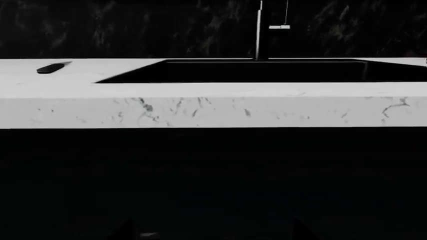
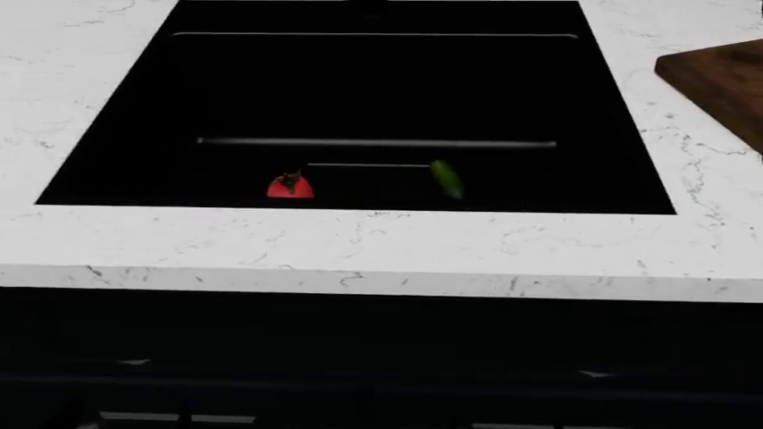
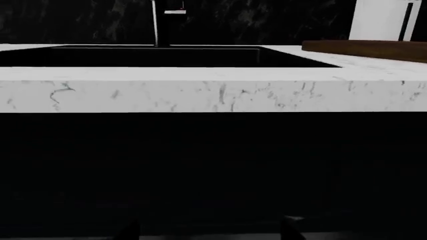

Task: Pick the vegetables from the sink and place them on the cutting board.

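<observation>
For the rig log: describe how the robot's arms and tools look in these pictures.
The left tool and right tool each appear only as two black, pointed fingertips at the wrist picture's edge, one with a small pale glint. The arms are lost in darkness; no cables or markings can be made out.

cutting board: cut by frame edge | pincers: unreadable in dark

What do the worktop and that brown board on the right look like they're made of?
The countertop looks like polished white marble or an imitation, judging by its thin grey veins. The cutting board looks like dark wood with a matte finish, showing faint grain.
</observation>
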Robot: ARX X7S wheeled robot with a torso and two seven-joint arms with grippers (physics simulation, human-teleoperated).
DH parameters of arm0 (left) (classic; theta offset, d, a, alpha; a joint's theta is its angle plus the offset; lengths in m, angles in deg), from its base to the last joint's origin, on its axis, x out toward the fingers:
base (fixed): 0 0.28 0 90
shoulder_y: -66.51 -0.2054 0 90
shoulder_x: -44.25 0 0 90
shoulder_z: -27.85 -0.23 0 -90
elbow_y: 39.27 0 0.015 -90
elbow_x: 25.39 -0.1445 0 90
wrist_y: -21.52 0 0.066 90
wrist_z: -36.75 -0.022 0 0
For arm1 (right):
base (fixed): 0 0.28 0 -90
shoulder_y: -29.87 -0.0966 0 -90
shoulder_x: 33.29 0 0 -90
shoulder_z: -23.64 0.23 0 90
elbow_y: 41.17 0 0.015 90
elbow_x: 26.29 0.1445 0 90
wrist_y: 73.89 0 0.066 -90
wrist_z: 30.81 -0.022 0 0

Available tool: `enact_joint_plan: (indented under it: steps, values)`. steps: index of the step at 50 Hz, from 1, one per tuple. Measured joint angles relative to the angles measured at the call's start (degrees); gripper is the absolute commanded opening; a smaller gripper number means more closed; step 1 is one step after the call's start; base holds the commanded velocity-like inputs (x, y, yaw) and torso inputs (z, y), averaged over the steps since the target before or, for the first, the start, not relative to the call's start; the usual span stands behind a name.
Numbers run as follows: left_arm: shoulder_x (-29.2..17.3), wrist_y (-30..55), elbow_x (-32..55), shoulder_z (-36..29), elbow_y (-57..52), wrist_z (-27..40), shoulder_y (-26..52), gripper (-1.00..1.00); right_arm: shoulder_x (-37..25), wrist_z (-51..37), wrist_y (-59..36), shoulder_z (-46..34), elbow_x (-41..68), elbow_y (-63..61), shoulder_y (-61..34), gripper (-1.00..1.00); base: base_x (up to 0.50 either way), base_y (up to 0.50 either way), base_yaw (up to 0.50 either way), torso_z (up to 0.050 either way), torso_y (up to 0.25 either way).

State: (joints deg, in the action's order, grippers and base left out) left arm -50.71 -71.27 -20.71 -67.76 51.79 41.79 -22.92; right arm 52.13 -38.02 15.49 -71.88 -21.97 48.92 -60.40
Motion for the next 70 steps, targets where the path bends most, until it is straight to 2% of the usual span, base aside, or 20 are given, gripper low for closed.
enact_joint_plan:
  steps: [7, 10, 13, 19, 25, 35, 41, 48, 70]
  values:
    - [-0.6, 2.1, -1.4, -0.6, -0.9, 1.9, 1.1, 1.0, -1.0, -0.7, -5.7, -1.0, 0.4, -5.6, 0.4, 1.0, 0.0, 0.0, 0.0, 0.0, 0.0]
    - [-1.2, 6.9, -1.7, -0.8, -5.6, 2.2, 2.6, 1.0, -1.8, -1.0, -10.9, -1.1, 1.0, -11.1, -0.3, 1.0, 0.0, 0.0, 0.0, 0.0, 0.0]
    - [-1.9, 15.6, -1.7, -0.8, -12.4, 2.2, 6.5, 1.0, -2.9, -1.4, -19.9, -1.0, 1.6, -18.0, -3.9, 1.0, 0.0, 0.0, 0.0, 0.0, 0.0]
    - [-3.2, 33.1, -1.0, -0.4, -22.5, 1.9, 17.9, 1.0, -4.9, -2.2, -39.7, -0.3, 2.9, -29.0, -17.0, 1.0, 0.0, 0.0, 0.0, 0.0, 0.0]
    - [-4.2, 47.2, -0.6, -0.3, -27.4, 1.6, 29.7, 1.0, -7.0, -2.4, -56.7, -1.3, 3.7, -34.0, -32.2, 1.0, 0.0, 0.0, 0.0, 0.0, 0.0]
    - [-6.1, 63.9, -0.2, -1.9, -29.9, 0.5, 47.0, 1.0, -10.7, -1.3, -74.6, -6.2, 4.6, -31.4, -55.6, 1.0, 0.0, 0.0, 0.0, 0.0, 0.0]
    - [-7.0, 68.4, -0.3, -2.9, -28.5, 0.1, 53.8, 1.0, -12.6, -0.2, -78.5, -9.2, 4.8, -27.2, -64.7, 1.0, 0.33, 0.0, 0.0, 0.0, 0.0]
    - [-7.9, 70.3, -0.5, -3.6, -25.6, 0.1, 56.9, 1.0, -14.3, 1.2, -79.4, -12.6, 5.0, -21.9, -70.2, 1.0, 0.5, 0.0, 0.0, 0.0, 0.0]
    - [-9.7, 73.5, 0.5, -5.5, -15.8, -1.6, 58.0, 1.0, -16.1, 3.1, -79.3, -17.1, 6.2, -9.1, -68.6, 1.0, 0.5, 0.0, 0.0, 0.0, 0.001]
